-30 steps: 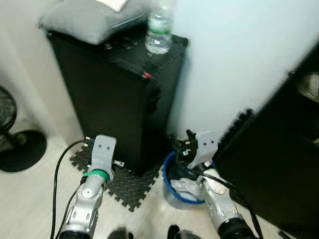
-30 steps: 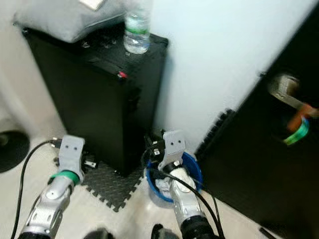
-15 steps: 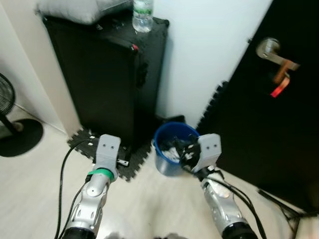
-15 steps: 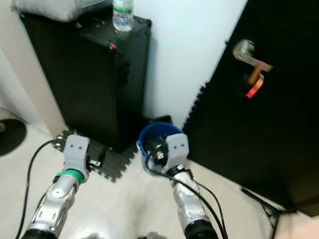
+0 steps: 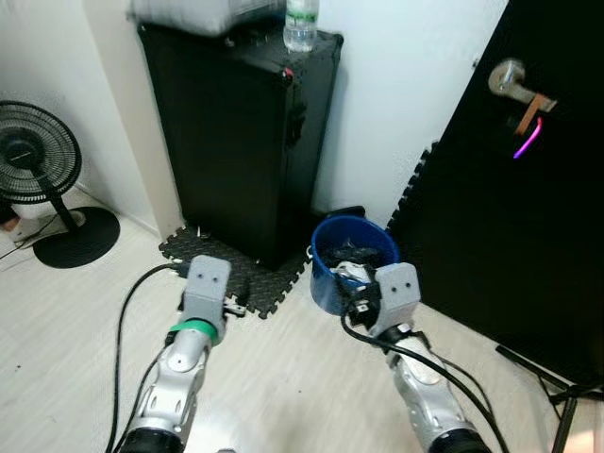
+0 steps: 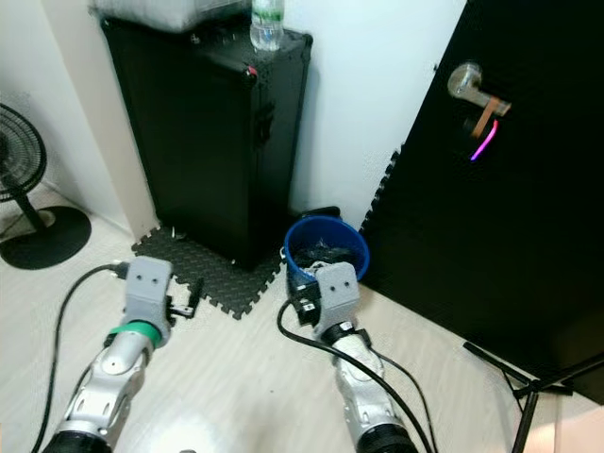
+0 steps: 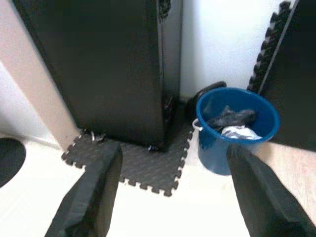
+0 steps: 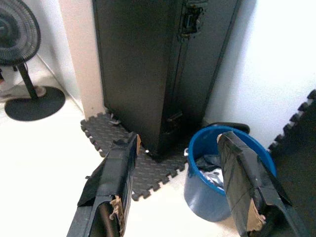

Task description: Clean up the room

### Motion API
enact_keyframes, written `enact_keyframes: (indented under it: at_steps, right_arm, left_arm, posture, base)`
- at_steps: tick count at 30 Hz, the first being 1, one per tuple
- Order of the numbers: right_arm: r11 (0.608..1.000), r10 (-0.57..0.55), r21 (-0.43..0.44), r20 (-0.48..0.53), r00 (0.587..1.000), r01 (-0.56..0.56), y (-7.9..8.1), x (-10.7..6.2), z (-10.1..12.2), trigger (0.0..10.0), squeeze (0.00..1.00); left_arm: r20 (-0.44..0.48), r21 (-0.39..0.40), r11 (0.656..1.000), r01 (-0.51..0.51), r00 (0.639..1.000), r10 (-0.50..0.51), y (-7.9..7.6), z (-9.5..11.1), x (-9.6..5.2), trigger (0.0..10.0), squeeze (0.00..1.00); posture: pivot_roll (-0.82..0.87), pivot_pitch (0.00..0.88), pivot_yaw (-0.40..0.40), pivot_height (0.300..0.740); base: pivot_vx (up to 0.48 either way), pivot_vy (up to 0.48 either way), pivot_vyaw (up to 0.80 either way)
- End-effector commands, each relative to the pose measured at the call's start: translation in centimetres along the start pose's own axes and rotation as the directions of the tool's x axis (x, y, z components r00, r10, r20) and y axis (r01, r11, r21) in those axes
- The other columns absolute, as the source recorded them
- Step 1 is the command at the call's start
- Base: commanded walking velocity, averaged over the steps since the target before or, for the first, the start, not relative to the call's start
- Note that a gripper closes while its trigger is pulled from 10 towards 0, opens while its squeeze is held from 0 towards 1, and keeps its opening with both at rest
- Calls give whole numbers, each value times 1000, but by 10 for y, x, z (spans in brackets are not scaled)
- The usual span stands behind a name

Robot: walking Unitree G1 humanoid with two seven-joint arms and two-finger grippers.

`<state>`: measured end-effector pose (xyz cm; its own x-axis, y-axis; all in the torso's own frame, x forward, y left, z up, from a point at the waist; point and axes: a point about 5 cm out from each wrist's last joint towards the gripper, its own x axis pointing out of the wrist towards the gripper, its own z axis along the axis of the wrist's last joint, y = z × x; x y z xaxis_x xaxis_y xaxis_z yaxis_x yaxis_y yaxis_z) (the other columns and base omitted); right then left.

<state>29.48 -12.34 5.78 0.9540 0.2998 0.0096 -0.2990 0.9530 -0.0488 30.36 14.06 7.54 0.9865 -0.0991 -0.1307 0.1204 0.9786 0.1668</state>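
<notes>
Left gripper [image 7: 170, 192] was held out low over the pale floor [image 5: 283, 377], fingers spread wide, nothing between them and nothing touched. It sat to the near left of the black foam mat [image 5: 241, 269]. Right gripper [image 8: 180, 190] was likewise spread wide and empty, raised just on the near side of the blue bin [image 5: 354, 260], not in contact with the rim.

Bin stood on the floor between the tall black case [image 5: 241, 142] on the left and the black door [image 5: 528, 189] on the right, against the far wall. It already held dark and pale crumpled material.

No loose item to collect could be made out on the floor nearby.

Risks, as judged:
- Right arm was close to the bin; a forward swing could tip it and spill the contents.
- A water bottle [image 5: 300, 24] stood at the case's top edge; a bump against the case might topple it.
- A fan [image 5: 38, 170] at far left and a stand leg at far right narrowed turning room.
</notes>
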Motion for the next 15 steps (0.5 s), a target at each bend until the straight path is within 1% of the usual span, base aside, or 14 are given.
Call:
enact_keyframes:
  at_steps: [1, 6, 7, 8, 10, 15]
  right_arm:
    - [1000, 17, -10, -20, 1000, -17, 3, -1, -5, 10000, 0]
    - [999, 26, -26, -44, 999, -27, 4, -6, -12, 10000, 0]
    - [999, 23, -27, -54, 998, -25, 2, -8, -15, 10000, 0]
    - [999, 23, -27, -54, 998, -25, 2, -8, -15, 10000, 0]
    - [999, 9, -30, -69, 998, -11, -1, -10, -18, 10000, 0]
    - [1000, -5, -31, -68, 998, 3, -3, -9, -18, 10000, 0]
  left_arm:
    - [-32, 10, 1000, 11, 999, -10, -1, -8, -1, 10000, 0]
    - [-62, 12, 999, 39, 997, -39, -8, -16, -3, 10000, 0]
    - [-81, 7, 999, 50, 996, -49, -11, -20, -4, 10000, 0]
    - [-81, 7, 999, 50, 996, -49, -11, -20, -4, 10000, 0]
    - [-96, 11, 997, 74, 993, -73, -18, -24, -4, 10000, 0]
    - [-95, 17, 996, 87, 992, -85, -21, -25, -3, 10000, 0]
  posture:
    - [64, 9, -39, 736]
    - [55, 0, -42, 736]
    - [55, 0, -40, 736]
    - [55, 0, -40, 736]
    - [45, 0, -25, 736]
    - [37, 0, -9, 736]
  base:
    - [0, 0, 775]
    - [0, 0, 763]
    - [0, 0, 756]
    - [0, 0, 756]
    - [0, 0, 756]
    - [0, 0, 756]
